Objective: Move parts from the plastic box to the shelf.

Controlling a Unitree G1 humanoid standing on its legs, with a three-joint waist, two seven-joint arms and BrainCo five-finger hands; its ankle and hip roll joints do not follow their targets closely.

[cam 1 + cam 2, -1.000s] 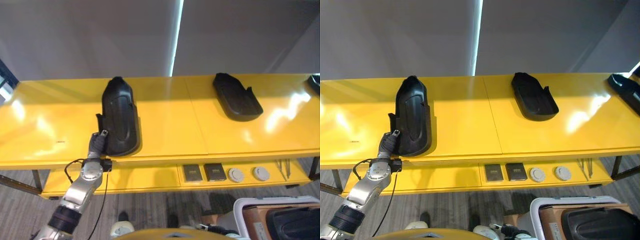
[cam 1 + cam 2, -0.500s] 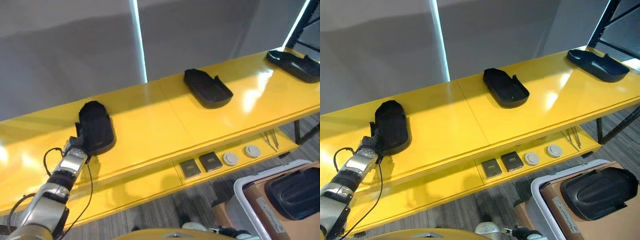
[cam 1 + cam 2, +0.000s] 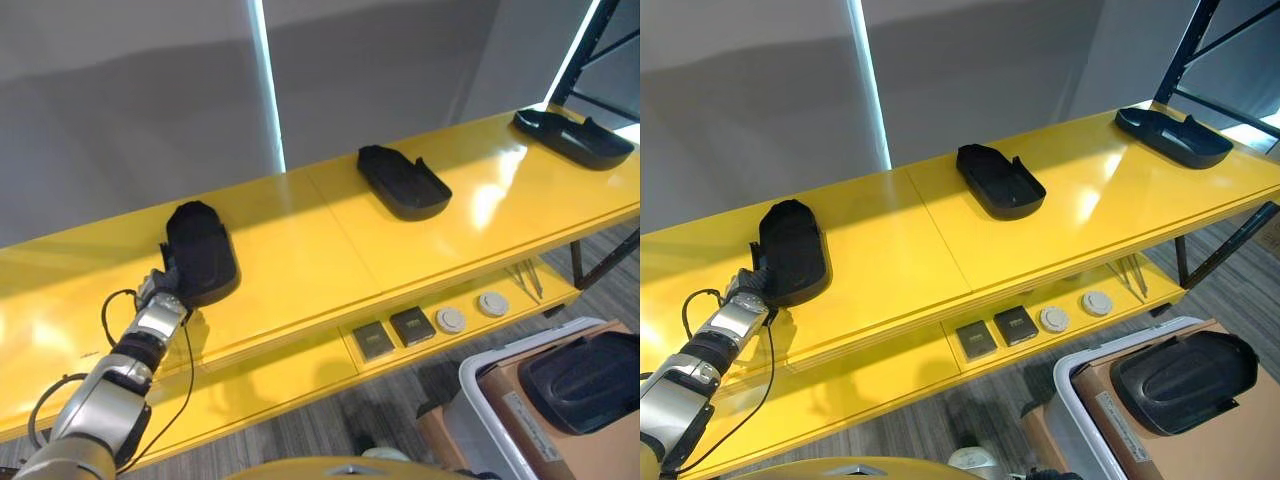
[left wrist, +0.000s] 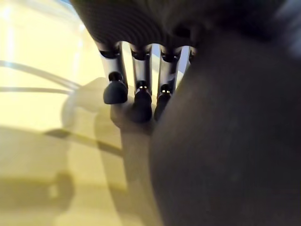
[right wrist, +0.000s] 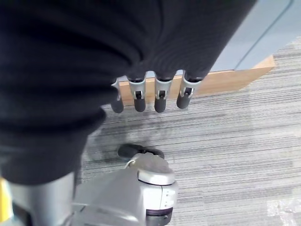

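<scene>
The plastic box (image 3: 1072, 400) sits on the floor below the right end of the yellow shelf (image 3: 940, 235), cut off by the frame edge. Inside it there's a cardboard liner (image 3: 1110, 425) and 1 black part (image 3: 1185, 380) lying on top; whatever is under that part is hidden.

On top of the shelf I count 3 black parts: the left part (image 3: 200, 252) near the left end, a middle part (image 3: 403, 182) past the seam in the shelf top, and a far part (image 3: 572, 138) way over at the right end. All 3 lie flat and well apart from each other.

The left hand (image 3: 160, 292) is right at the near end of the left part. In the left wrist view its fingers (image 4: 141, 96) are closed next to the dark plastic, not wrapped round anything.

The right hand (image 5: 150, 96) shows in its own wrist view over grey carpet (image 5: 225, 141), fingers straight and loose, holding nothing.

On the lower level of the shelf there are 2 dark square pads (image 3: 392, 334), 2 round white discs (image 3: 470, 311) and some thin metal tools (image 3: 530, 280) too small to make out or count
</scene>
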